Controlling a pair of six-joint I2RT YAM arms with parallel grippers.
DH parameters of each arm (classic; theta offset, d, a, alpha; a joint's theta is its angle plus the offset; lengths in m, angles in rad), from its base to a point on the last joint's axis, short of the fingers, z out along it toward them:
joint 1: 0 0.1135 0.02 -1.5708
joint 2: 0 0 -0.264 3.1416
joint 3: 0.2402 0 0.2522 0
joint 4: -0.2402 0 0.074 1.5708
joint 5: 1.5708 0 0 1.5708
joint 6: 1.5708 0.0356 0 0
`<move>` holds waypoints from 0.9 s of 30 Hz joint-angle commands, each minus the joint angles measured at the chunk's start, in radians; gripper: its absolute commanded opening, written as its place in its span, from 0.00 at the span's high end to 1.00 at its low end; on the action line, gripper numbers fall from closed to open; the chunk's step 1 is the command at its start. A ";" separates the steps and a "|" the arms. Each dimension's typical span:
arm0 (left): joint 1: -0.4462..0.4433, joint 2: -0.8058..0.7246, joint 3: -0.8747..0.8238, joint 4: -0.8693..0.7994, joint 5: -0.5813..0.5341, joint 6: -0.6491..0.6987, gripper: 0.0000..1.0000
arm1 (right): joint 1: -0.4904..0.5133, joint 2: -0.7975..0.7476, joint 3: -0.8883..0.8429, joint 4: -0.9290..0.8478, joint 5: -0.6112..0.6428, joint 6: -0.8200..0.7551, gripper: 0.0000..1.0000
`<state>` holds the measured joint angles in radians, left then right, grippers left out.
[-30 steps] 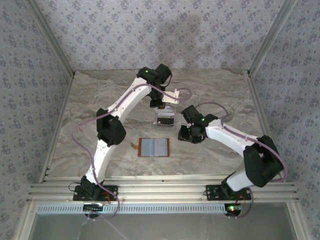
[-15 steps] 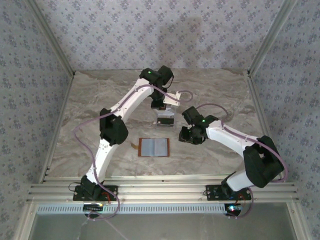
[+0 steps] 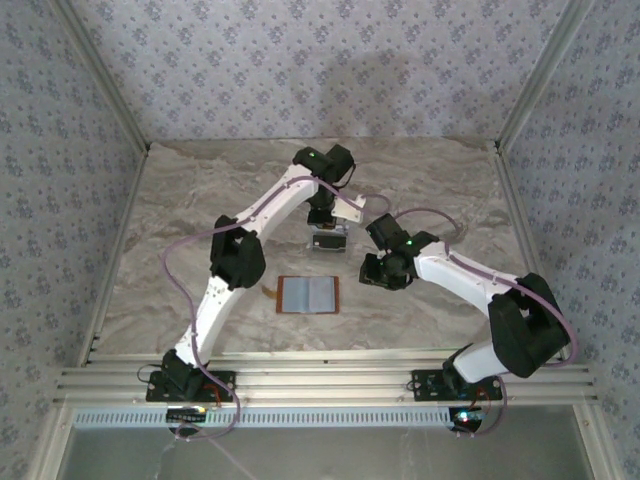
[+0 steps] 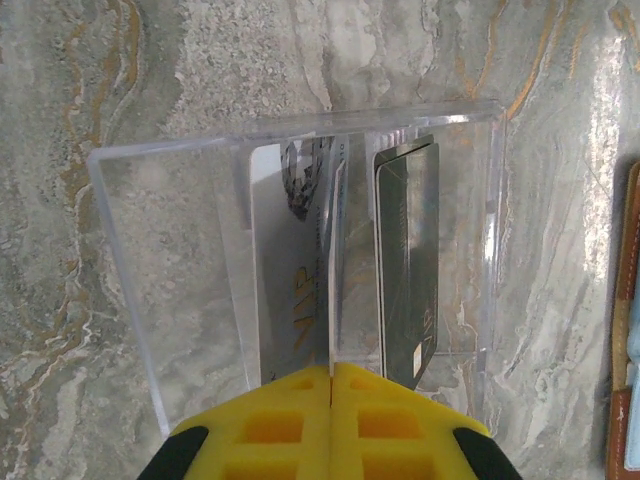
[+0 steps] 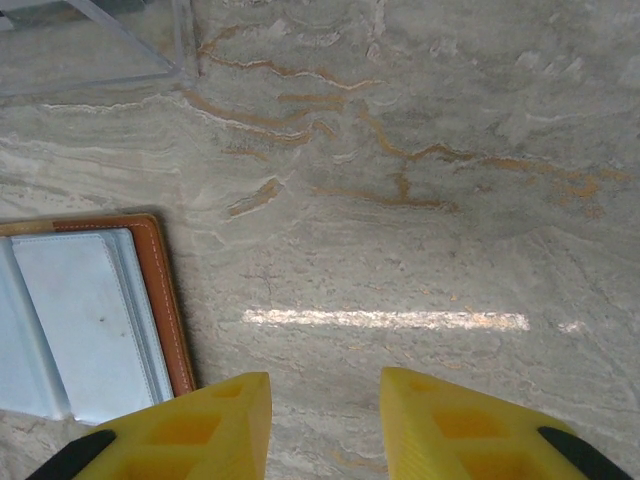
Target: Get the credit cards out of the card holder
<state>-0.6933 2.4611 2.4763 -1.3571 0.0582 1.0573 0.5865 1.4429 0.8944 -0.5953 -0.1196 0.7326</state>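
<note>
While the half-parted right gripper (image 5: 325, 392) is idling beside the open card holder (image 5: 95, 320), the closed left gripper (image 4: 331, 372) is lowering a card in among credit cards (image 4: 405, 270) slotted apart in a clear stand (image 4: 170, 260).

Card holder (image 3: 308, 294) open on marble table (image 3: 180, 210), clear stand (image 3: 330, 238) beyond
</note>
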 commanded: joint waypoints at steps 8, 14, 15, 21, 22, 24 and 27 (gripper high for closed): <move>-0.018 0.001 0.093 0.026 -0.014 -0.025 0.68 | -0.009 -0.013 -0.009 -0.011 -0.003 0.003 0.65; -0.020 -0.039 0.106 0.048 0.000 -0.051 0.65 | -0.010 -0.011 -0.009 0.023 -0.003 0.004 0.65; -0.020 -0.047 0.106 0.056 0.001 -0.067 0.64 | -0.009 -0.009 -0.007 0.026 -0.003 0.004 0.65; -0.019 -0.076 0.104 0.081 -0.061 -0.265 0.67 | -0.001 0.007 0.006 0.036 -0.007 0.007 0.65; -0.017 -0.085 0.095 0.084 -0.061 -0.303 0.68 | 0.001 0.009 0.009 0.037 -0.008 0.008 0.65; -0.017 -0.120 0.043 0.107 -0.056 -0.399 0.68 | 0.004 0.014 0.014 0.041 -0.008 0.011 0.65; -0.021 -0.208 -0.102 0.196 -0.046 -0.533 0.69 | 0.012 0.026 0.023 0.042 -0.009 0.010 0.65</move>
<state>-0.7074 2.3726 2.4557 -1.2274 0.0090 0.7078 0.5880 1.4494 0.8944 -0.5503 -0.1200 0.7330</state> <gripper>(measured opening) 0.317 0.351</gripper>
